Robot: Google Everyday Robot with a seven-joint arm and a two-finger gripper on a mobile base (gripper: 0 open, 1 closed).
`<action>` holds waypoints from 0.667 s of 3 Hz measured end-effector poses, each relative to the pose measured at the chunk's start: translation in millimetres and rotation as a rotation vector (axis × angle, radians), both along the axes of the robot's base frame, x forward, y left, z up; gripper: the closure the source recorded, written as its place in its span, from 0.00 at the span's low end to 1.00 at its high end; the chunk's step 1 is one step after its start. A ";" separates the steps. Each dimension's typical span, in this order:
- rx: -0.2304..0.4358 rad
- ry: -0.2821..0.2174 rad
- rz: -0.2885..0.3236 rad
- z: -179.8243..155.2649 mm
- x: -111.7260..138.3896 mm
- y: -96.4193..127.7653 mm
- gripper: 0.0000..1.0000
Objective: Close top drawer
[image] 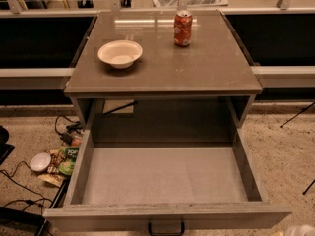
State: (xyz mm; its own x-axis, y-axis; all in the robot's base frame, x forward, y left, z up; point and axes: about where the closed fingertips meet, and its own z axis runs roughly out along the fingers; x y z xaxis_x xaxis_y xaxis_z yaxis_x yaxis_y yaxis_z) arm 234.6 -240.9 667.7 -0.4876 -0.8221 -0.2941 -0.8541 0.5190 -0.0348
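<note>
The top drawer [98, 215] of the grey cabinet [206, 73] is pulled far out toward me. Its pale grey inside [162, 173] is empty. Its small black centre handle [166, 228] shows at the bottom edge of the camera view. Only a pale sliver of my gripper [301, 230] shows in the bottom right corner, to the right of the drawer's front and below it. The lower drawers are hidden under the open one.
A white bowl [120, 53] and a red soda can [183, 28] stand on the cabinet top. Snack packets and a small white bowl [40, 162] lie on the floor at the left, with cables [19, 181]. Dark shelving runs behind on both sides.
</note>
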 end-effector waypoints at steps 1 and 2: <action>0.013 0.095 -0.053 -58.9 -39.3 -4.4 1.00; 0.013 0.095 -0.053 -58.9 -39.3 -4.4 1.00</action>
State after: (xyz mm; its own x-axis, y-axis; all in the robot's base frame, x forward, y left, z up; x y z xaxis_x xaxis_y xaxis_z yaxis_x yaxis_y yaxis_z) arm 195.3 -245.3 608.8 -0.5568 -0.7907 -0.2546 -0.8244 0.5636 0.0524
